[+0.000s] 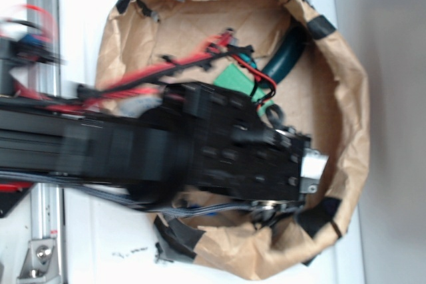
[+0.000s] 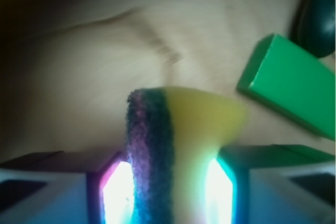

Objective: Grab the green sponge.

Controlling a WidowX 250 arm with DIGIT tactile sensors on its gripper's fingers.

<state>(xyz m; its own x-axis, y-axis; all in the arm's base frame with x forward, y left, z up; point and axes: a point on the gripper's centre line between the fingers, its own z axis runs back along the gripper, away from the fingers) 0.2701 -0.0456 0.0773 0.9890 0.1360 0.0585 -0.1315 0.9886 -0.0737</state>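
Wrist view: I see my hand clamped on the green sponge; a green block lies at two o'clock.

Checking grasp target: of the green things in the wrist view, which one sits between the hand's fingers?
The green sponge, dark scouring layer on yellow foam. The flat green block lies apart, to the right.

Both views blurred; wrist view dim, with glare beside the jaws.
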